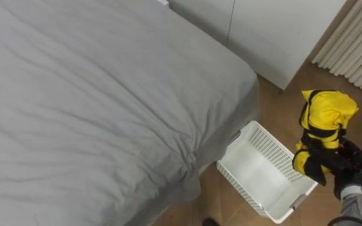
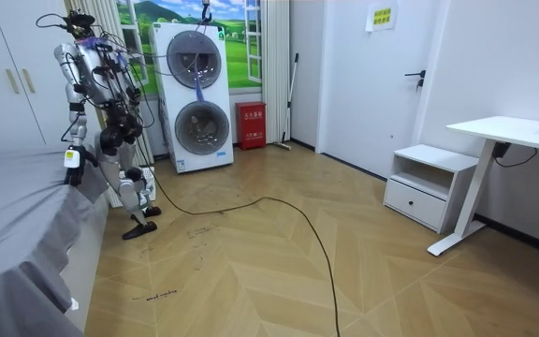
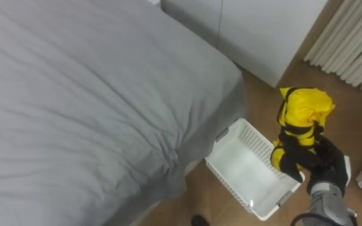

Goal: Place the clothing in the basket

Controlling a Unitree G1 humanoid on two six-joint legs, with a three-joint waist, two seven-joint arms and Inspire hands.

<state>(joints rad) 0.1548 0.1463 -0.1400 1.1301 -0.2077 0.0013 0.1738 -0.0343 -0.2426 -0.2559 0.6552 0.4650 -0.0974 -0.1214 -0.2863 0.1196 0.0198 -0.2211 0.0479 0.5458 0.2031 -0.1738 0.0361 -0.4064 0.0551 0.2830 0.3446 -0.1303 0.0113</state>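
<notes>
Yellow clothes (image 1: 327, 119), gripped in the right hand (image 1: 351, 166), hang at the white basket (image 1: 256, 166) beside the bed (image 1: 93, 113).

Bed (image 1: 93, 94): plain grey cover
Basket (image 1: 256, 166): white, walls finely slotted
Clothes (image 1: 327, 116): bright yellow bundle crossed by black bands
Right hand (image 1: 349, 166): black
Wardrobe (image 1: 275, 31): white
Floor (image 2: 298, 271): light brown wood, herringbone pattern
Washer stack (image 2: 195, 94): white, dark round doors
Box (image 2: 250, 124): red
Drawer unit (image 2: 424, 183): white
</notes>
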